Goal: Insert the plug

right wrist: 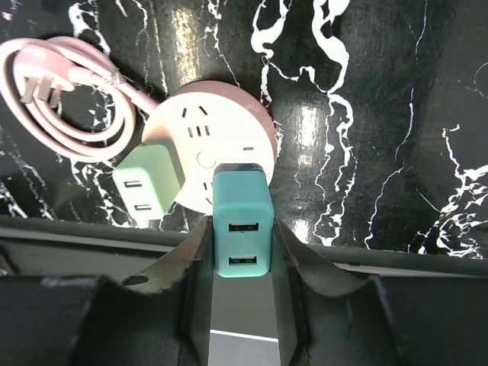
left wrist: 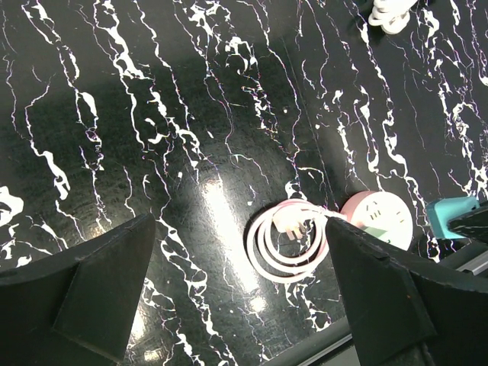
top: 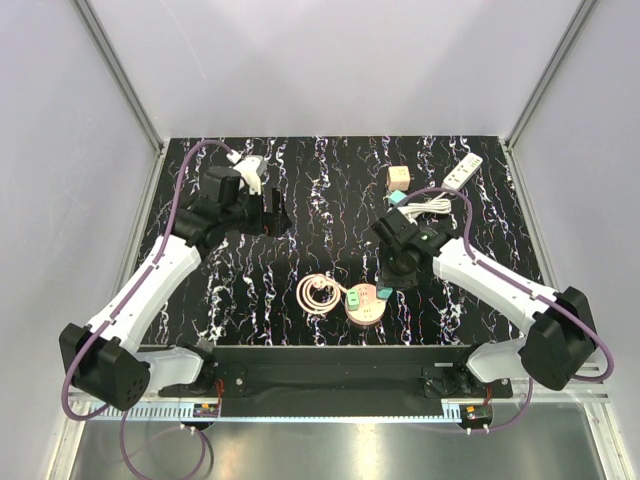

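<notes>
1. The right gripper (right wrist: 242, 244) is clamped narrow on a teal charger (right wrist: 242, 217), one finger on each long side.
2. The charger's long axis runs along the fingers. Its two USB ports face the wrist camera and its far end points at the round pink socket (right wrist: 206, 130).
3. That end is still in the air, short of the socket, just beside a pale green charger (right wrist: 147, 185). The prongs are not in.
4. A pink cord (right wrist: 65, 114) lies coiled beside the socket.
5. The left gripper (left wrist: 240, 252) hangs wide open above the table (left wrist: 152, 114), well apart.
</notes>
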Tool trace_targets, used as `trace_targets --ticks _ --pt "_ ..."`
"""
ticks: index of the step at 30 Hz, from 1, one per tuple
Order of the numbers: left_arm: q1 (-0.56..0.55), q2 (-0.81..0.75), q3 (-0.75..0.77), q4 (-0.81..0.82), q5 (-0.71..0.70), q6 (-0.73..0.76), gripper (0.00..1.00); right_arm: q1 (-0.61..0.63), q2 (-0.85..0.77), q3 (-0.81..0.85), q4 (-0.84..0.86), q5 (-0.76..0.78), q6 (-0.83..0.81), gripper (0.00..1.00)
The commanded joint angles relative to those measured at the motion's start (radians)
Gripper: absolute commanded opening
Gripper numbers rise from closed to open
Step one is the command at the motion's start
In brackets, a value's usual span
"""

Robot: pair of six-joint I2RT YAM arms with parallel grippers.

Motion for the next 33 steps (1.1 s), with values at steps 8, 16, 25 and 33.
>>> trace_targets --ticks 8,16,25,33 --pt "0.003 -0.037 -0.011 0.032 -0.018 0.011 0.99 0.045 -0.008 -0.073 0.103 0.065 0.042 0.00" --pt "0.002 -0.040 -0.016 0.032 -0.025 0.011 0.99 0.047 0.029 -0.072 0.116 0.070 0.014 0.00" --pt "0.003 -0.039 -0.014 0.032 -0.025 0.011 0.99 0.047 0.107 -0.056 0.077 0.062 -0.001 0.00" --pt "0.003 -0.040 -0.014 0.032 -0.026 0.010 0.99 0.045 0.147 -0.018 0.046 0.064 -0.035 0.00"
